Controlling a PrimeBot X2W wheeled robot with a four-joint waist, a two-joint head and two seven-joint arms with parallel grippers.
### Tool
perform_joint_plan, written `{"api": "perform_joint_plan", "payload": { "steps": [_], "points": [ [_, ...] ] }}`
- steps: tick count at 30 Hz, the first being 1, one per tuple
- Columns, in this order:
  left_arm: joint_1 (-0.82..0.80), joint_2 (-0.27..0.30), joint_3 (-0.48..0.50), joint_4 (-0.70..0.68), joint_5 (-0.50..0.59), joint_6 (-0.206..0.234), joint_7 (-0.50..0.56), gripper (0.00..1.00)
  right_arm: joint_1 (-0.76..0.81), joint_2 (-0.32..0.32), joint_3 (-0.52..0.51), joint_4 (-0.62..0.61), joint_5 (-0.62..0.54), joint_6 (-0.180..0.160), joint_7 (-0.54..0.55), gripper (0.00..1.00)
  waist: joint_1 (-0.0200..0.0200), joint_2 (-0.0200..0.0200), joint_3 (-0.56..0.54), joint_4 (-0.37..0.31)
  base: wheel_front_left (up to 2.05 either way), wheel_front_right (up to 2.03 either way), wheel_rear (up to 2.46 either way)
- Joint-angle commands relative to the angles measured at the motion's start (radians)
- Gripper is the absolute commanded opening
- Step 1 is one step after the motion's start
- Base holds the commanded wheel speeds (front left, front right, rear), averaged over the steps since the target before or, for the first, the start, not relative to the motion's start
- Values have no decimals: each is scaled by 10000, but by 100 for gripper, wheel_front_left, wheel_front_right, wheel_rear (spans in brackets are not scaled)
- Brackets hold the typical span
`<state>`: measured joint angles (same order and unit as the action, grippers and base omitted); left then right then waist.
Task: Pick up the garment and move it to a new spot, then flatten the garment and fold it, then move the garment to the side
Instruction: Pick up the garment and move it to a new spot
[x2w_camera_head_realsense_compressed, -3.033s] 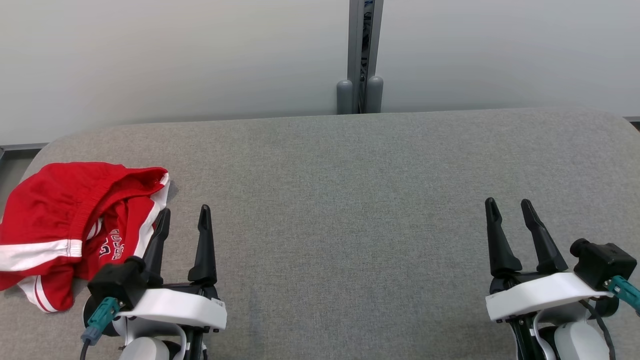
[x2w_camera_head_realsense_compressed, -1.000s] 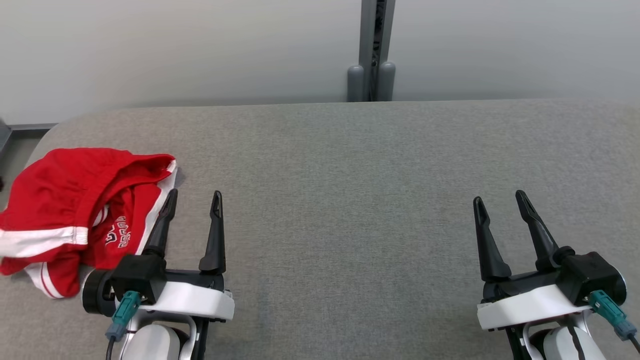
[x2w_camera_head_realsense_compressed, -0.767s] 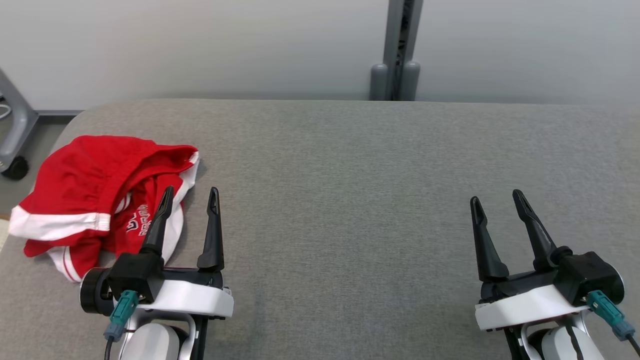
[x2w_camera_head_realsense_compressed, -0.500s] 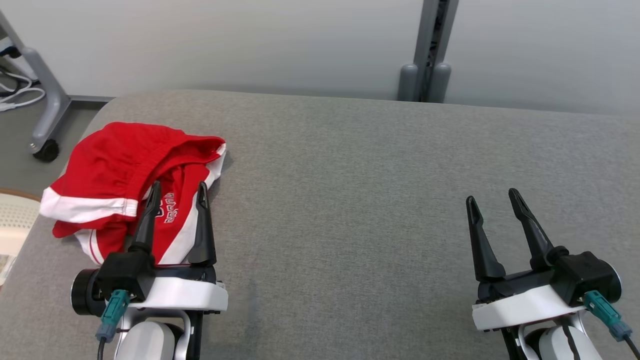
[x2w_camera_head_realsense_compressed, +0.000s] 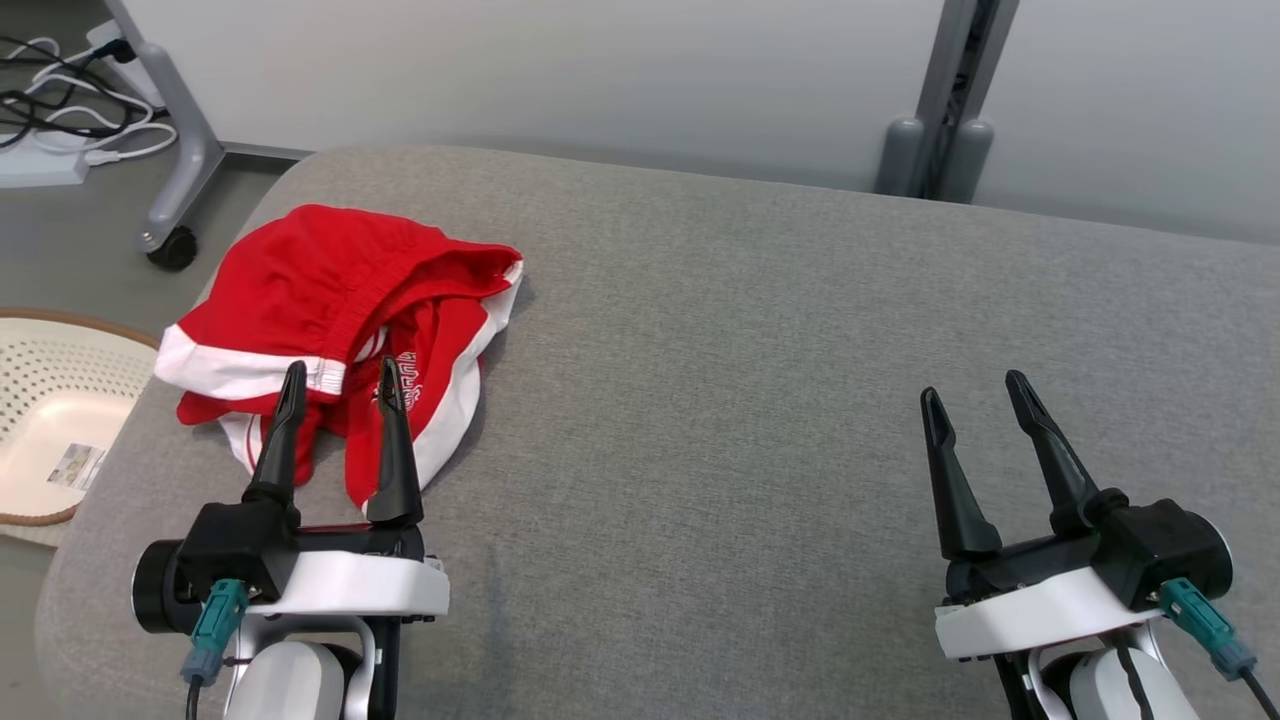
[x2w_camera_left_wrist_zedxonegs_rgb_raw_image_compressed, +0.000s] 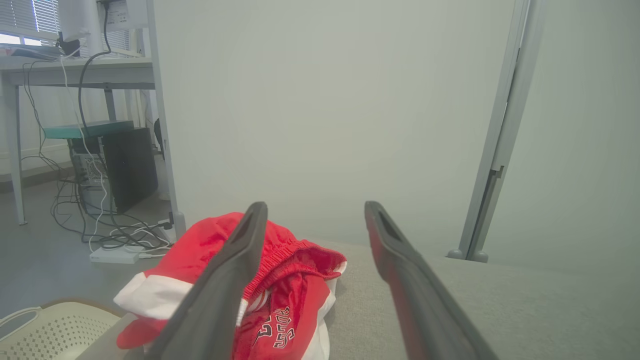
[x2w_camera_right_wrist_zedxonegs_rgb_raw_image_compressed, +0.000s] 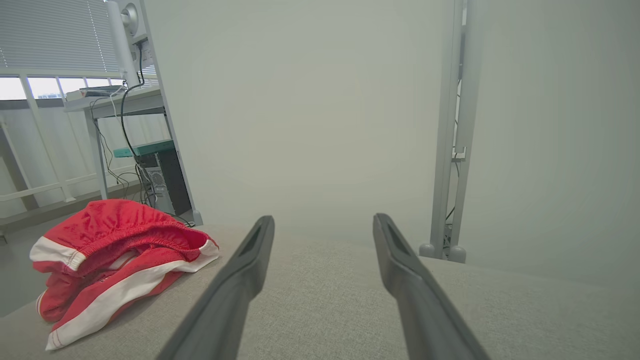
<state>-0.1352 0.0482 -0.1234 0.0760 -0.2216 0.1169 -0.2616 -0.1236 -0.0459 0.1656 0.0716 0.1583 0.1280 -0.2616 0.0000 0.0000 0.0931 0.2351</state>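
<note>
crumpled red fabric garment with white bands (x2w_camera_head_realsense_compressed: 330, 290): upper left of frame, on grey padded table (x2w_camera_head_realsense_compressed: 760, 330) | left gripper (x2w_camera_head_realsense_compressed: 340, 366): jaws apart, empty, overlapping garment | right gripper (x2w_camera_head_realsense_compressed: 972, 387): jaws apart, empty, lower right

A grey fabric counter (x2w_camera_head_realsense_compressed: 760, 340) stands against a pale wall (x2w_camera_head_realsense_compressed: 550, 70), with a grey post (x2w_camera_head_realsense_compressed: 945, 110) behind its far edge. Off its left end are a white perforated basket (x2w_camera_head_realsense_compressed: 50, 360), a castor (x2w_camera_head_realsense_compressed: 172, 250), a power strip (x2w_camera_head_realsense_compressed: 40, 168) and tangled cables (x2w_camera_head_realsense_compressed: 50, 60). Further off, a desk (x2w_camera_left_wrist_zedxonegs_rgb_raw_image_compressed: 75, 70) has a dark computer tower (x2w_camera_left_wrist_zedxonegs_rgb_raw_image_compressed: 127, 165) under it

Matt cloth garment (x2w_camera_head_realsense_compressed: 330, 290) (woven grey table (x2w_camera_head_realsense_compressed: 750, 350)).
</note>
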Motion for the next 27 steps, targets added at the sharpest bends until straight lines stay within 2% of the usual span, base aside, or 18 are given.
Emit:
{"api": "perform_joint_plan", "payload": {
  "steps": [1, 16, 27],
  "points": [
    [-65, 40, 48, -18, -69, 88, -40, 100, -66, -83, -17, -50, 3, 51, -58, 100, 0, 0, 22, 121, 0, 0, 0],
    [-151, 39, 198, 238, -178, 388, -40, 100, -22, -112, 54, 55, -90, 51, -58, 100, 0, 0, 112, 554, 0, 0, 0],
    [-1664, 40, 780, 952, -638, 633, -40, 100, -519, -649, 243, -150, -131, 51, -58, 100, 0, 0, 1376, 493, 0, 0, 0]
  ]
}}
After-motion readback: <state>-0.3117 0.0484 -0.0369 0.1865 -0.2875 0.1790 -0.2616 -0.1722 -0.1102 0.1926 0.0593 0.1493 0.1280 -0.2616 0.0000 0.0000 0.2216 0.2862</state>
